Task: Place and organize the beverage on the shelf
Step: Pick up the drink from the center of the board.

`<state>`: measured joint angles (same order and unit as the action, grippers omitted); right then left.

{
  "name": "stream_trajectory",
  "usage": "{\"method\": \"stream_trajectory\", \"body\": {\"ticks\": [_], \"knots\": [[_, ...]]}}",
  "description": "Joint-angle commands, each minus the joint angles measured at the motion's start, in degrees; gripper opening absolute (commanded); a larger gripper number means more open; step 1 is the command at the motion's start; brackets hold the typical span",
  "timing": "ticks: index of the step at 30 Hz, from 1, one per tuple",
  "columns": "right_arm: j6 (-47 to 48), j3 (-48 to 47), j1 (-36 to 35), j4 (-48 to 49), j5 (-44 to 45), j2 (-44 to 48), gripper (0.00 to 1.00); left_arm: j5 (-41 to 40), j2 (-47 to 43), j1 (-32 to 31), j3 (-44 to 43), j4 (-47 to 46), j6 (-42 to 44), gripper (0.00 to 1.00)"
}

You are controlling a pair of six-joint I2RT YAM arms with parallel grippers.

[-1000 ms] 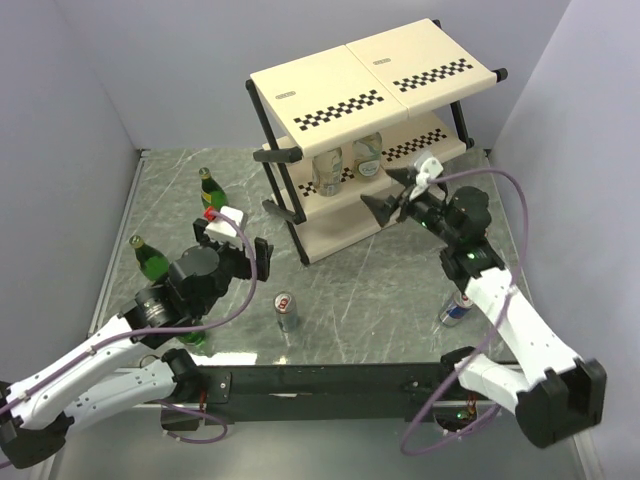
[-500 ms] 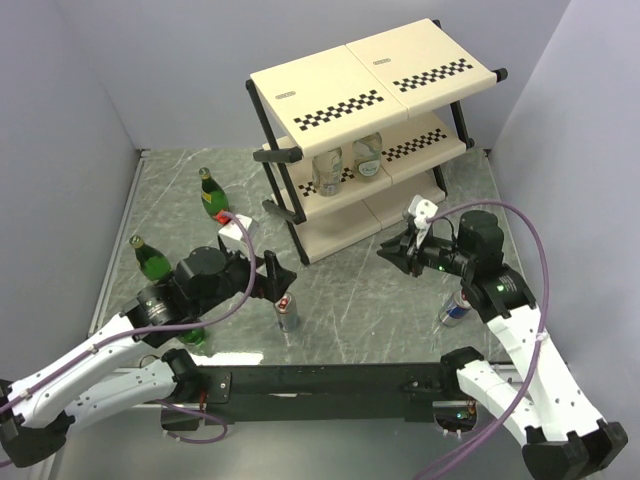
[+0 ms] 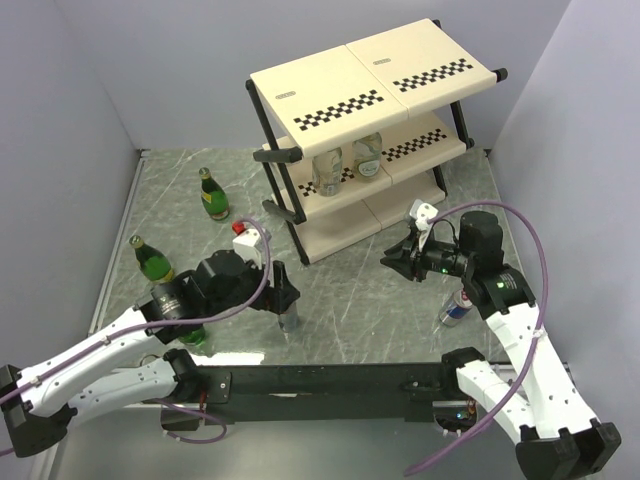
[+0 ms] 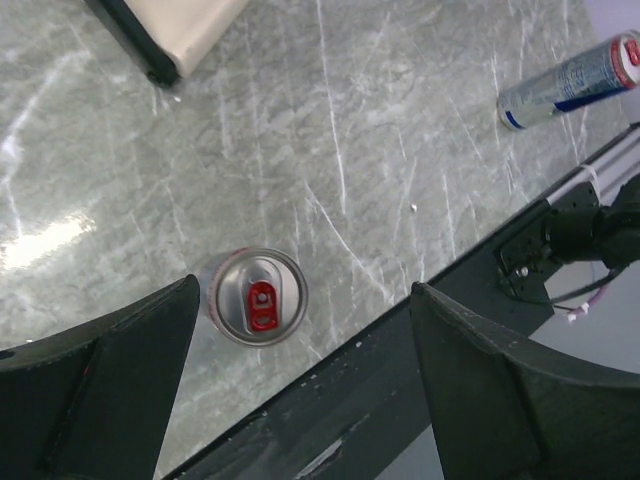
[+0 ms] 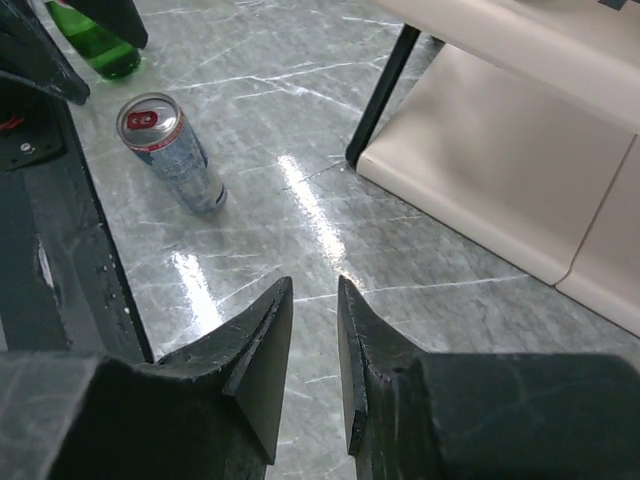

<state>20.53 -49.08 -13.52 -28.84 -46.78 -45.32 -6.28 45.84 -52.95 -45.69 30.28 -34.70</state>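
Near the desk's [image 3: 350, 300] near edge our left fingers [image 4: 100, 380] stand wide just short of an upright can [image 4: 256, 297]. Our right fingers [image 5: 250, 370], slightly open and empty, hang before the shelf [image 3: 375, 75], which fills the far right corner with two clear bottles [image 3: 328, 172] on its middle tier.

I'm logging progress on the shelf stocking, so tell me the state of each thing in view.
left gripper: open, fingers just short of the middle can
right gripper: part open, empty
middle can: upright on the table
right can: upright on the table
clear bottles: upright on the middle tier of the shelf
green bottles: two upright on the table, third partly hidden
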Motion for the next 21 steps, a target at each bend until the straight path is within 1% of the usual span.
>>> {"method": "stream_trajectory", "body": {"ticks": [1, 5, 11, 15, 19, 21], "knots": [[0.82, 0.21, 0.60, -0.43, -2.78, -0.38, 0.33, 0.13, 0.20, -1.71, 0.43, -1.02, -1.51, 0.92], [1.00, 0.30, 0.77, -0.69, -3.49, -0.73, 0.34, -2.32, 3.98, -4.09, -0.45, 1.09, -2.30, 0.93], [1.09, 0.48, 0.86, -0.78, -4.10, -0.65, 0.36, -9.44, 10.48, -6.55, -3.70, 5.40, -3.27, 0.90], [1.09, 0.56, 0.95, -0.87, -4.28, -0.65, 0.37, -12.34, 14.00, -7.87, -5.55, 7.07, -3.80, 0.82], [1.26, 0.48, 0.86, -1.04, -4.46, -0.91, 0.38, -12.70, 16.73, -8.75, -6.86, 7.86, -3.89, 0.79], [1.35, 0.39, 0.95, -1.22, -4.54, -1.00, 0.38, -12.96, 17.26, -9.19, -7.22, 8.30, -3.97, 0.75]]}}
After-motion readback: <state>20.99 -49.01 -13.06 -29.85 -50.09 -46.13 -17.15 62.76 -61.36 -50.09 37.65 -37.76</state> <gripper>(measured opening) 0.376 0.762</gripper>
